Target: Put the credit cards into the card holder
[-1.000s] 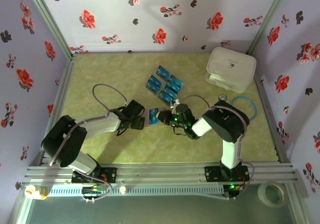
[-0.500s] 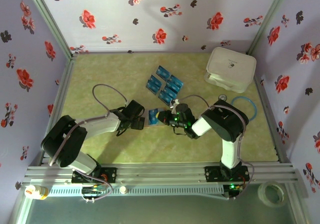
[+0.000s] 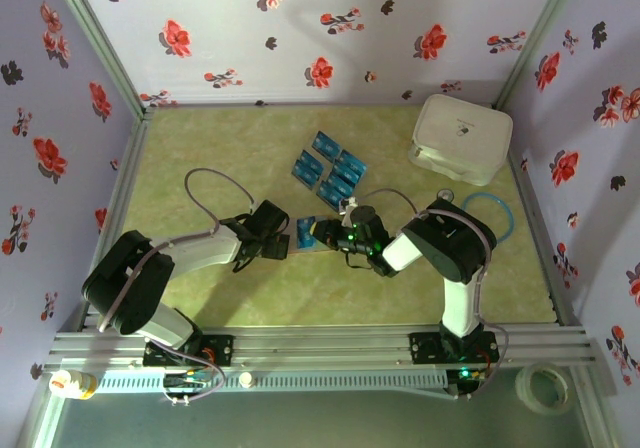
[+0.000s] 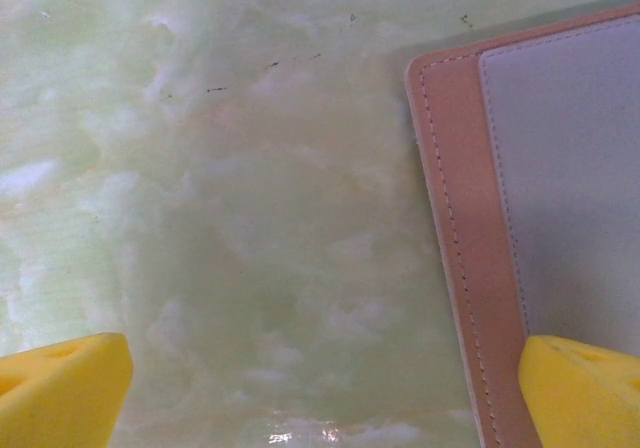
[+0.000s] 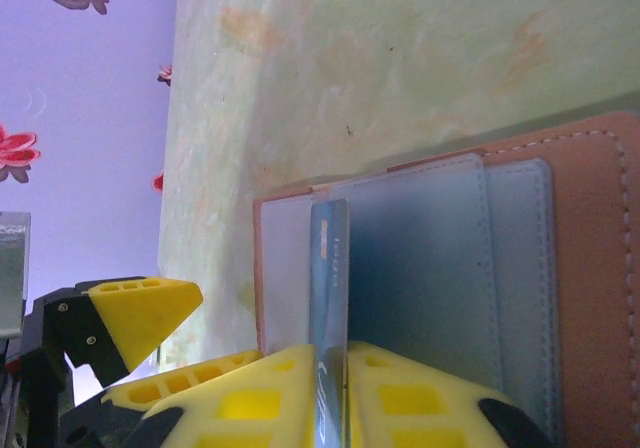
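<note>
The right hand (image 5: 330,393) pinches a blue card (image 5: 328,288) edge-on between its yellow fingers. The card's far end stands over the open holder (image 5: 590,288), just ahead of the fingertips, at its grey pockets. The left hand (image 4: 320,393) is spread wide, low over the bench (image 4: 200,168) — one fingertip over the holder's brown edge. More cards (image 3: 328,168) lie beyond both hands.

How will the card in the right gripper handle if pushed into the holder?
Probably stiff: the card stands straight on edge in the right gripper. Thin, likely light, so it may tip flat if released. The flat holder may slide.
</note>
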